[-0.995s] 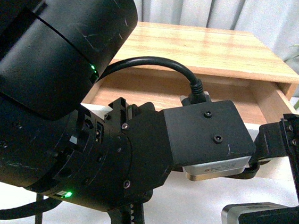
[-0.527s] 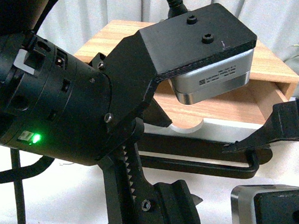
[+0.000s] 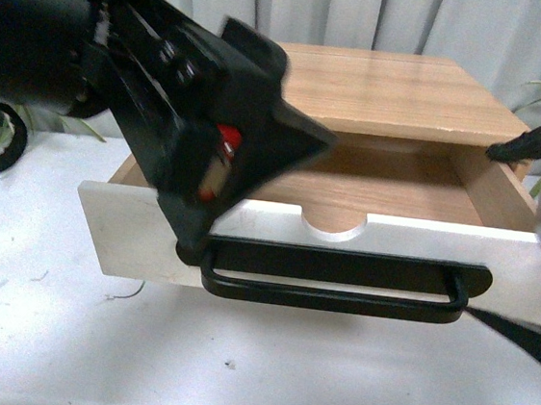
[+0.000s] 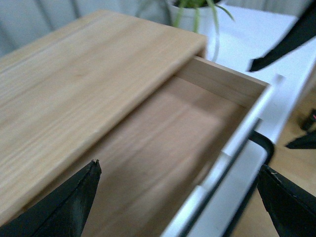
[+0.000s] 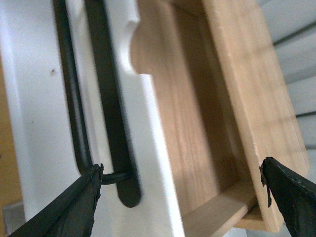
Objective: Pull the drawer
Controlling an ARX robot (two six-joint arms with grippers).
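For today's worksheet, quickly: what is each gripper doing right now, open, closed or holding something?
Left gripper: open, holding nothing.
Right gripper: open, holding nothing.

The left arm (image 3: pixel 167 85) is big, black and blurry. It fills the upper left of the front view and reaches down toward the middle. The left gripper (image 4: pixel 178 165) has its two tips spread far apart. The right gripper (image 5: pixel 181 170) is spread wide too. Its fingers (image 3: pixel 523 144) poke in at the right edge of the front view.
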